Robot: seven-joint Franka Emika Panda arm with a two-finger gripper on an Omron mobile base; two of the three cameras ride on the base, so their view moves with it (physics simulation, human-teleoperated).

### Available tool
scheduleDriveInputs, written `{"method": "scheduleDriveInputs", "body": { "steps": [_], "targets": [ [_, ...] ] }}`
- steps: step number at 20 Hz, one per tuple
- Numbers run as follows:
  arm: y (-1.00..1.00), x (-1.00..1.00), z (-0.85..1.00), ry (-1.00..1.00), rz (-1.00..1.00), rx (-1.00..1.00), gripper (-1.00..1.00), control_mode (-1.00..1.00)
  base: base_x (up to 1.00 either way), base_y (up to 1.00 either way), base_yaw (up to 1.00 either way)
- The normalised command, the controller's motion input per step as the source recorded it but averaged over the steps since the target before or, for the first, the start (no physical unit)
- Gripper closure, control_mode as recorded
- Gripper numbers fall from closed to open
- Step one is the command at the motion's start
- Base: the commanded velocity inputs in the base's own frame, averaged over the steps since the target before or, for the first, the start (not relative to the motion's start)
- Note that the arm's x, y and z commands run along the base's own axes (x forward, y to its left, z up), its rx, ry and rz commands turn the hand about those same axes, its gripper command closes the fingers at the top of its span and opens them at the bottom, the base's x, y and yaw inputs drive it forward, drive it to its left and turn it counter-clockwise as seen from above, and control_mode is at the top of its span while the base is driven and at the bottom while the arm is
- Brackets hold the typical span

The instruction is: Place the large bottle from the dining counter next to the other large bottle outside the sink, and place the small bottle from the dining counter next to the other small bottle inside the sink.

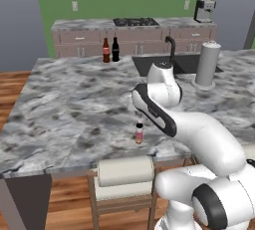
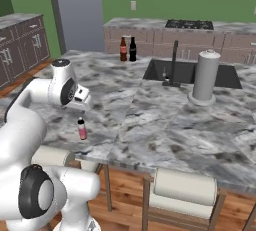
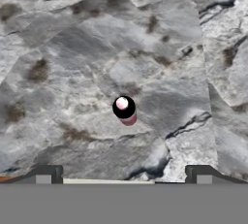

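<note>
The small bottle [image 3: 125, 109], pinkish-red with a dark cap, stands upright near the front edge of the dining counter [image 1: 74, 104]. My gripper [image 3: 123, 175] hangs above it, open, looking straight down on its cap; nothing is between the fingertips [image 3: 48, 173]. The same small bottle [image 1: 139, 133] [image 2: 82, 129] stands just below my hand. At the counter's far side the large bottle [image 1: 106, 51] [image 2: 123, 49] with its red label stands right beside the other large bottle [image 1: 115, 50] [image 2: 132, 49], which is all dark. Both are left of the sink [image 1: 187, 63] [image 2: 220, 75].
A black curved faucet [image 1: 171, 49] [image 2: 174, 62] rises at the sink's near edge. A grey paper-towel roll [image 1: 207, 64] [image 2: 204, 76] stands right of it. Cushioned stools [image 1: 124, 172] [image 2: 185, 187] are tucked under the near counter edge.
</note>
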Motion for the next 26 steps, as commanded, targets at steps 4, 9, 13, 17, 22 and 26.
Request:
{"method": "scheduleDriveInputs", "body": {
  "steps": [4, 9, 13, 17, 22, 26],
  "targets": [
    [0.0, 0.18, -0.12, 0.09, 0.0, 0.0, -1.0, -1.0, 0.0, 0.0, 0.0],
    [0.0, 0.01, -0.29, 0.0, 0.0, 0.0, -1.0, -1.0, 0.0, 0.0, 0.0],
    [0.0, 0.02, -0.27, 0.0, 0.0, 0.0, -1.0, -1.0, 0.0, 0.0, 0.0],
    [0.0, 0.2, -0.04, 0.01, 0.0, 0.0, -1.0, -1.0, 0.0, 0.0, 0.0],
    [0.06, 0.32, 0.0, 0.06, 0.0, 0.0, -1.0, -1.0, 0.0, 0.0, 0.0],
    [0.06, 0.08, -0.03, 0.0, 0.0, 0.0, -1.0, -1.0, 0.0, 0.0, 0.0]
  ]
}}
